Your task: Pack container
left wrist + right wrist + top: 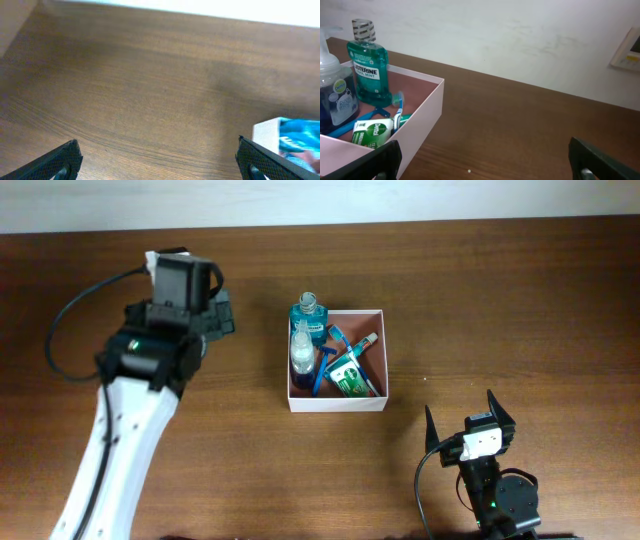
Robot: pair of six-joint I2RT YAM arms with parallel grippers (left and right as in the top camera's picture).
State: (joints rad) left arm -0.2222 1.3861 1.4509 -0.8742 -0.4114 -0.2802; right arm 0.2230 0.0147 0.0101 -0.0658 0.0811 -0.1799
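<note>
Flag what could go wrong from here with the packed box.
The mouthwash bottle and pump bottle stand above the container's low wall on its left side; the open left end effector sweeping past could topple them. The container sits loose on the table, so a nudge from the right end effector might shift it.

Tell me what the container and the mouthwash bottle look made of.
The container looks like thin cardboard: matte white walls, reddish-brown inside, crisp straight edges. The mouthwash bottle seems clear glossy plastic, teal liquid showing through.

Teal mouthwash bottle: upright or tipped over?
Upright: the teal plastic mouthwash bottle stands neck uppermost inside the white-walled square container.
</note>
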